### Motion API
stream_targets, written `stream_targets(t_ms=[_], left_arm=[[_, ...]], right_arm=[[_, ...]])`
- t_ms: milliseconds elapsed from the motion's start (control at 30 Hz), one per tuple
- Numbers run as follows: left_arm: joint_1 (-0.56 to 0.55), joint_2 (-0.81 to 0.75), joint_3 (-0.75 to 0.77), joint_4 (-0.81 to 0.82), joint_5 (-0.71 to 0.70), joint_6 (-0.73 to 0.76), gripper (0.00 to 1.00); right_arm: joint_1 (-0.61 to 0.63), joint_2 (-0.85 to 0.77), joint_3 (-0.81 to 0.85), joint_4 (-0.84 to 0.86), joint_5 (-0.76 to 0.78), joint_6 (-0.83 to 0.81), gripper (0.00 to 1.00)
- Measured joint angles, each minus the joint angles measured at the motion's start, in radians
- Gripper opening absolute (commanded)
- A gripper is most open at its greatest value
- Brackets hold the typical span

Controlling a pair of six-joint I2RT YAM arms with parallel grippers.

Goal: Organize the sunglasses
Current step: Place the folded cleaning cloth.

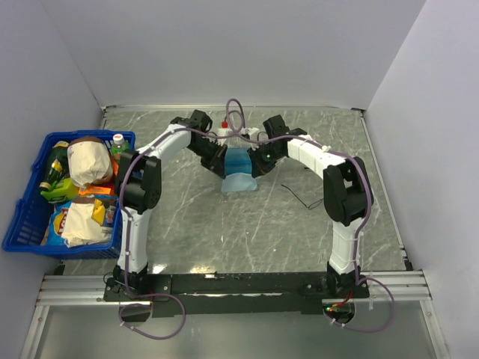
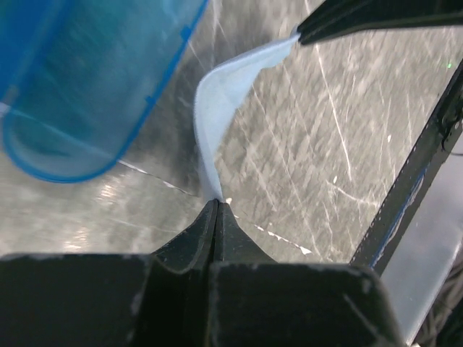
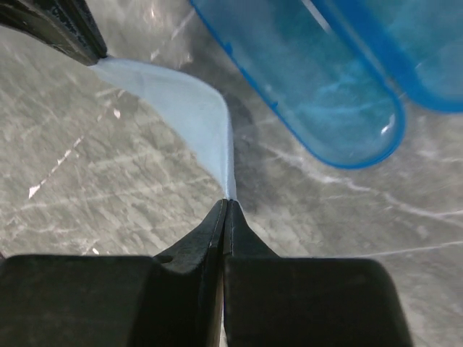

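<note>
A light-blue cloth [image 1: 239, 183] hangs slack between my two grippers over the grey marble table. My left gripper [image 2: 217, 205] is shut on one corner of the cloth [image 2: 217, 101]. My right gripper [image 3: 227, 204] is shut on the opposite corner of the cloth [image 3: 192, 108]. In the top view the left gripper [image 1: 219, 166] and the right gripper [image 1: 260, 166] flank the blue translucent case [image 1: 239, 158]. The case [image 3: 318, 79] lies open just behind the cloth, its rounded end [image 2: 79, 87] near the left gripper. The sunglasses [image 1: 303, 200] show only as a thin black line on the table, right of the cloth.
A blue basket [image 1: 30, 217] full of groceries stands at the table's left edge. The white and red parts behind the case belong to my left gripper's wrist. Grey walls close in the back and both sides.
</note>
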Motion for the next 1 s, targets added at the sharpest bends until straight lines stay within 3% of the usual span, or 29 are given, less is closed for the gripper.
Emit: stream_targets(t_ms=[1000], left_arm=[[0.049, 0.134, 0.203, 0.011, -0.023, -0.090, 0.01]], right_arm=[[0.000, 0.100, 0.157, 0.055, 0.106, 0.026, 0.00]])
